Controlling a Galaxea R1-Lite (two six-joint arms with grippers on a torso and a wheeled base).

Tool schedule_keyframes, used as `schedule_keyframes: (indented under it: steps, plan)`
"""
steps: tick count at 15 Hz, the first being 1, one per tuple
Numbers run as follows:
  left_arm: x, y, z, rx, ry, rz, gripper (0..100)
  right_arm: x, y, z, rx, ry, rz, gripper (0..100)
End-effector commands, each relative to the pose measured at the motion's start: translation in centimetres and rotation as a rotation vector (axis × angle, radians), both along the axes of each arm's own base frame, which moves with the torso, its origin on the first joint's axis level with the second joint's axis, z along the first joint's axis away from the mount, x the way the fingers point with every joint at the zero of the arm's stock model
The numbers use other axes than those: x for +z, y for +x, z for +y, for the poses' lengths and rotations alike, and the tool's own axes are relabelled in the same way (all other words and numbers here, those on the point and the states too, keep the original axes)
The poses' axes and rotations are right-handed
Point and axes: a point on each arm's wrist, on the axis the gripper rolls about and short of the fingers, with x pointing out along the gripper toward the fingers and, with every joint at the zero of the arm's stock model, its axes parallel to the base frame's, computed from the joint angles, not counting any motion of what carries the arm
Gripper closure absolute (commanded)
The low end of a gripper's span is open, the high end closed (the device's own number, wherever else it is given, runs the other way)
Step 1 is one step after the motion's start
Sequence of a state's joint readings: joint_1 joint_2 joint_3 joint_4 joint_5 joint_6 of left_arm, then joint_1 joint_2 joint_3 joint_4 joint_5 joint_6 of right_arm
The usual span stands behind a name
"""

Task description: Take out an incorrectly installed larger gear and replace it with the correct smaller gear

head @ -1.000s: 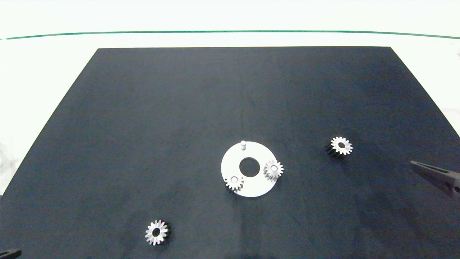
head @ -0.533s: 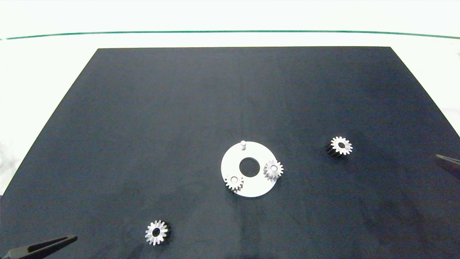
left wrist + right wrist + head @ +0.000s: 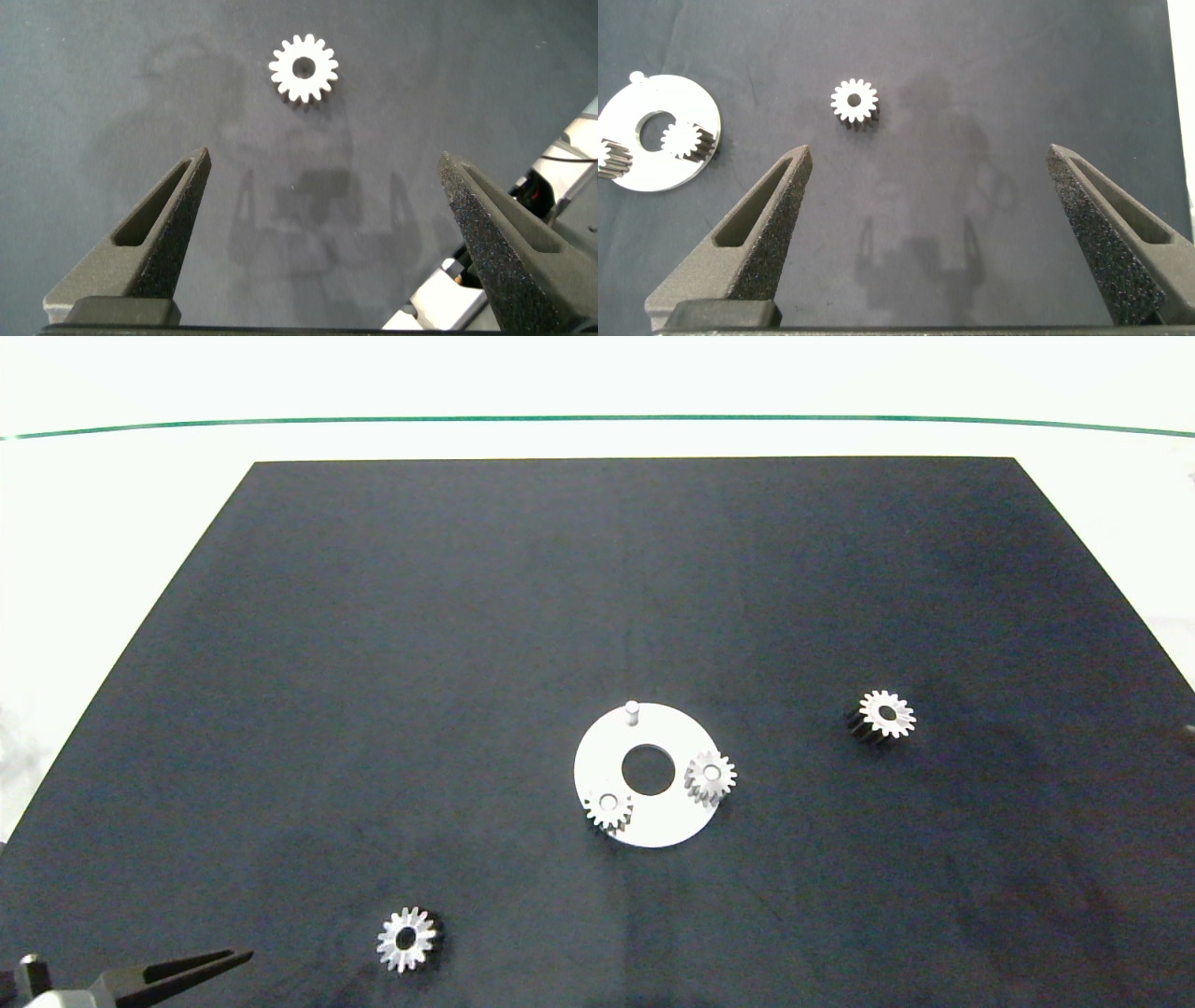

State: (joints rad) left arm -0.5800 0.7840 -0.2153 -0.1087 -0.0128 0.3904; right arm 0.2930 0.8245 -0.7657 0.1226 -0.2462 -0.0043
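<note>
A round white plate [image 3: 597, 761] lies mid-mat with two small silver gears [image 3: 710, 777] [image 3: 608, 809] on its pegs and one bare peg [image 3: 632, 710]. The larger gear [image 3: 884, 715] lies loose on the mat to the plate's right, also visible as the larger gear [image 3: 854, 103] ahead of my open, empty right gripper [image 3: 930, 150]. The smaller gear [image 3: 407, 939] lies loose at the front left. My left gripper [image 3: 324, 159] stands open and empty above the mat, short of the smaller gear [image 3: 304, 68]. Its dark finger [image 3: 177, 971] enters the head view's bottom left corner.
A black mat [image 3: 467, 616] covers the white table [image 3: 112, 504], with a green line along the far side. The plate [image 3: 635, 177] shows beside the right gripper's finger. Part of the robot's body [image 3: 561, 177] shows off the mat's edge.
The left gripper has come in from the bottom left corner toward the smaller gear. The right gripper has risen, almost out of the head view.
</note>
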Motion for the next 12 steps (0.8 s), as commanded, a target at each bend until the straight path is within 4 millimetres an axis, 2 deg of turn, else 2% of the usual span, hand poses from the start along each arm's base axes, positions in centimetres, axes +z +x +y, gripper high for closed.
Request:
schedule_keyframes:
  steps: [1, 4, 8, 12]
  plan:
    - [-0.3, 1.7, -1.1, 0.002, 0.038, 0.045, 0, 0.6, -0.2, -0.1, -0.008, 0.002, -0.009, 0]
    - [-0.5, 3.2, -2.0, 0.008, 0.049, 0.051, 0, 0.7, -0.3, -0.1, -0.008, 0.003, -0.011, 0]
    - [-0.8, 3.9, -2.5, 0.010, 0.062, 0.068, 0, 0.7, -0.3, -0.1, -0.008, 0.002, -0.009, 0]
    - [-1.2, 5.5, -3.5, 0.010, 0.062, 0.068, 0, 0.7, -0.5, -0.2, -0.008, 0.004, -0.016, 0]
